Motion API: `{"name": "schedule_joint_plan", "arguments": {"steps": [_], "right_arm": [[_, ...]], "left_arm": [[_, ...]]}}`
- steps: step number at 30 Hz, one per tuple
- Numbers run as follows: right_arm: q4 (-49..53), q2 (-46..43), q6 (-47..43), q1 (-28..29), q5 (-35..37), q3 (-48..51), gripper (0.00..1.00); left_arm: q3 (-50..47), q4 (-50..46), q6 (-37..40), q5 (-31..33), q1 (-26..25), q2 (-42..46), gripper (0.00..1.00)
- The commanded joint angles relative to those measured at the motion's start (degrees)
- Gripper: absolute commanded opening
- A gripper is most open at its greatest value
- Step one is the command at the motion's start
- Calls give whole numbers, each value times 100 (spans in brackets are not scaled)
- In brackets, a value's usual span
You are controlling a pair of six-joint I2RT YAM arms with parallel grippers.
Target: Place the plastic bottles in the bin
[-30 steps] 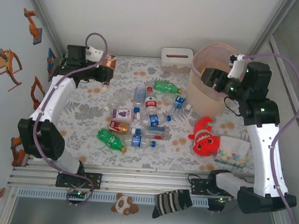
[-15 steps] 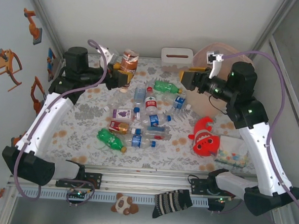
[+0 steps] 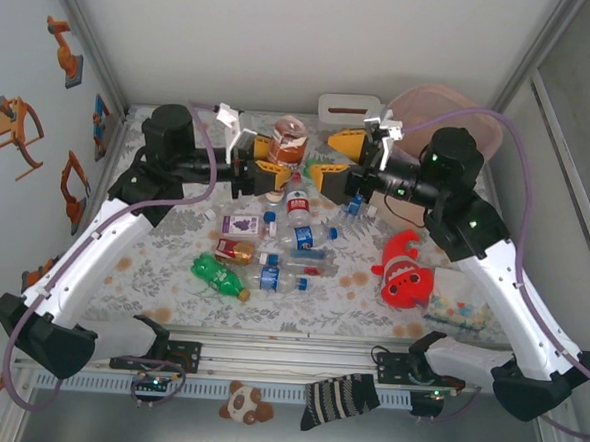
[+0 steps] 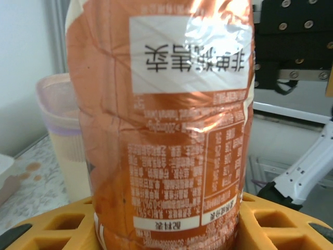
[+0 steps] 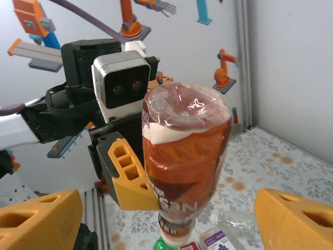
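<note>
Up over the far middle of the table [image 3: 165, 223], the left pincer [image 3: 267, 161] is clamped on a brown-labelled bottle [image 3: 288, 140], its yellow fingers [image 4: 47, 229] pressed against the lower part of the body on either side; the left wrist view has the printing on the label upside down, and in the right wrist view a whitish cap [image 5: 174, 244] shows at the bottom end, so the bottle hangs cap down, lifted off the table. The right pincer [image 3: 335, 158] faces it from the other side, jaws spread wide; its two yellow fingers [image 5: 36, 221] sit apart from the bottle, one on each side, touching nothing. The bin [image 3: 428, 94] stands at the far right corner, behind the right arm and well apart from the held bottle. The other bottles [image 3: 284, 242] lie scattered on the table below the two pincers: clear ones with blue and red caps, a purple-labelled one, and a green one [image 3: 219, 277] nearest the arm bases. A red clownfish plush [image 3: 405, 273] lies to their right, and a white tissue box [image 3: 344, 106] sits just left of the bin.
</note>
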State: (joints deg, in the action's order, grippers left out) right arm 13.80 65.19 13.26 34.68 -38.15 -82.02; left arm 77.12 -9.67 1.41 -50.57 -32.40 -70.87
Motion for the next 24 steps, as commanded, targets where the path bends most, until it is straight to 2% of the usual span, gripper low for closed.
{"name": "schedule_joint_plan", "arguments": {"steps": [1, 5, 9, 24], "right_arm": [[-431, 37, -191, 124, -104, -157, 90], [-671, 139, 55, 221, -105, -196, 94], [-817, 281, 274, 267, -210, -268, 92], [-961, 305, 397, 296, -467, -233, 63]], "left_arm": [[-31, 378, -114, -247, -183, 187, 49], [-31, 459, -141, -252, -355, 196, 49], [-39, 553, -151, -269, -496, 196, 49], [-82, 610, -160, -263, -592, 223, 50]]}}
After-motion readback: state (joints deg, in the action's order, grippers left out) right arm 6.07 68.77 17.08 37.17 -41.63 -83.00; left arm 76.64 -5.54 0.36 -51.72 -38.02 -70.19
